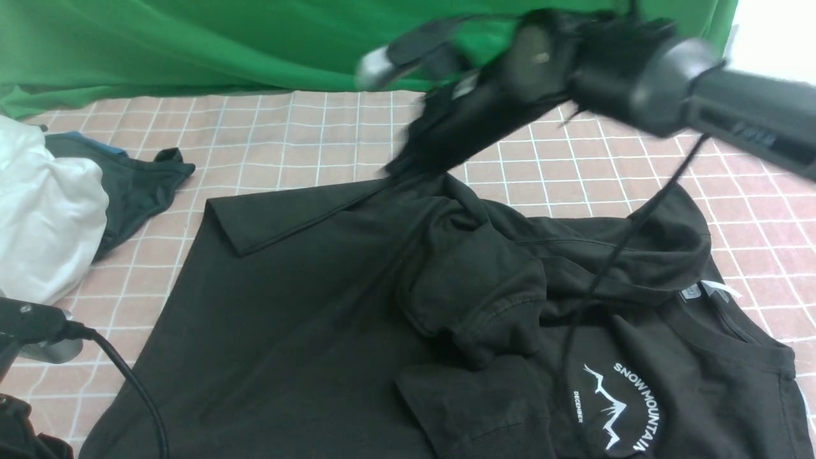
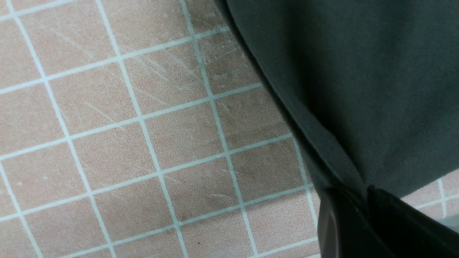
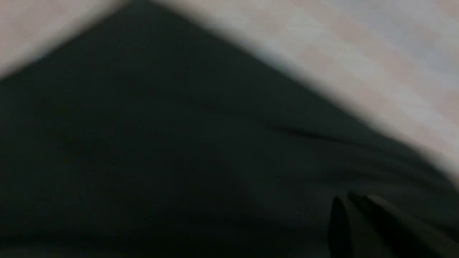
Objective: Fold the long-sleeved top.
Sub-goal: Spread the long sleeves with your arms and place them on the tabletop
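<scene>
The long-sleeved top lies spread over the checked table, black, with a white "SNOW MOUNTAIN" print and a neck label toward the near right. A cuffed sleeve is bunched on its middle. My right gripper hangs high over the far edge, blurred, and a stretch of the top's black cloth rises taut to it. In the right wrist view dark cloth fills the frame and the right gripper is shut in it. The left gripper is shut on the top's hemmed edge, raised over the table.
A white garment and a smaller dark cloth with a blue edge lie at the far left. A green backdrop hangs behind the pink checked table. My left arm and its cable are at the near left.
</scene>
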`<state>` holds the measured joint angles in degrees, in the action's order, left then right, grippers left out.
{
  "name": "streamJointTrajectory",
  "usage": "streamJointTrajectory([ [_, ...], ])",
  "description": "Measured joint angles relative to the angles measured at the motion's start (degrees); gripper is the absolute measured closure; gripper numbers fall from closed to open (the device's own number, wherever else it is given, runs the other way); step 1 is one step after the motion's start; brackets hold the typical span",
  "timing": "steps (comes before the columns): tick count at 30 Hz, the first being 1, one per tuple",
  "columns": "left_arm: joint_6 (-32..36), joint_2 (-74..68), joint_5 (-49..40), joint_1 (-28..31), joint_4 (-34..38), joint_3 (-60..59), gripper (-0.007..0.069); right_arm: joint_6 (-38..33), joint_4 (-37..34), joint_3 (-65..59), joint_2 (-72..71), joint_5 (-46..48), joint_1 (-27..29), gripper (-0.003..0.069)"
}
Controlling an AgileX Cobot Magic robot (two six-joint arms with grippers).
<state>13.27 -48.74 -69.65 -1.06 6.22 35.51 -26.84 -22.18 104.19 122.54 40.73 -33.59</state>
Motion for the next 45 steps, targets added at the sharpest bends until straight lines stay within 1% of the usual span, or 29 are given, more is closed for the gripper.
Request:
streamJointTrajectory([
  [3, 0.0, 0.0, 0.0, 0.0, 0.0, 0.0, 0.0574, -1.4, -1.3, 4.9, 4.1, 0.2, -6.9, 0.0605],
  [4, 0.0, 0.0, 0.0, 0.0, 0.0, 0.0, 0.0574, -1.4, -1.3, 5.4, 4.5, 0.2, -7.2, 0.0605],
  [6, 0.0, 0.0, 0.0, 0.0, -0.1, 0.0, 0.0574, -1.1, -1.4, 12.9, 10.3, 0.3, -9.4, 0.0605],
  [7, 0.0, 0.0, 0.0, 0.0, -0.1, 0.0, 0.0574, -0.9, -1.4, 13.6, 10.8, 0.4, -9.6, 0.0605],
  [9, 0.0, 0.0, 0.0, 0.0, -0.1, 0.0, 0.0574, 0.8, -0.9, 21.5, 16.1, 2.5, -9.8, 0.0605],
  [12, 0.0, 0.0, 0.0, 0.0, -0.1, 0.0, 0.0574, 3.6, -0.1, 30.7, 22.6, 9.3, -8.9, 0.0605],
  [15, 0.0, 0.0, 0.0, 0.0, -0.2, 0.0, 0.0574, 5.1, 0.1, 35.8, 26.3, 15.3, -8.2, 0.0605],
  [20, 0.0, 0.0, 0.0, 0.0, -0.2, 0.0, 0.0574, 7.2, 0.5, 38.2, 27.8, 18.7, -8.1, 0.0605],
  [23, 0.1, 0.0, 0.0, 0.0, -0.2, 0.0, 0.0574, 7.9, 1.3, 38.3, 28.3, 17.9, -8.1, 0.0605],
  [31, 0.1, 0.0, 0.0, 0.0, 0.0, 0.0, 0.0574, 10.8, 1.5, 38.6, 31.2, 8.9, -7.9, 0.0605],
  [36, 0.1, 0.0, 0.0, 0.0, 0.0, 0.0, 0.0574, 12.1, 1.6, 38.7, 32.6, 0.3, -7.9, 0.0605],
  [39, 0.1, 0.0, 0.0, 0.0, 0.0, 0.0, 0.0574, 11.4, 2.1, 38.5, 33.4, -10.4, -7.9, 0.0605],
  [40, 0.1, 0.0, 0.0, 0.0, 0.0, 0.0, 0.0574, 11.4, 2.2, 38.5, 33.5, -11.3, -7.8, 0.0605],
  [41, 0.1, 0.0, 0.0, 0.0, 0.0, 0.0, 0.0574, 10.9, 2.3, 38.5, 33.8, -15.1, -7.8, 0.0603],
  [42, 0.1, 0.0, 0.0, 0.0, 0.0, 0.0, 0.0574, 10.6, 2.4, 38.4, 34.1, -22.2, -7.6, 0.0599],
  [45, 0.1, 0.0, 0.0, 0.0, -0.1, 0.0, 0.0574, 11.8, 2.4, 38.4, 34.5, -32.3, -6.8, 0.0581],
])
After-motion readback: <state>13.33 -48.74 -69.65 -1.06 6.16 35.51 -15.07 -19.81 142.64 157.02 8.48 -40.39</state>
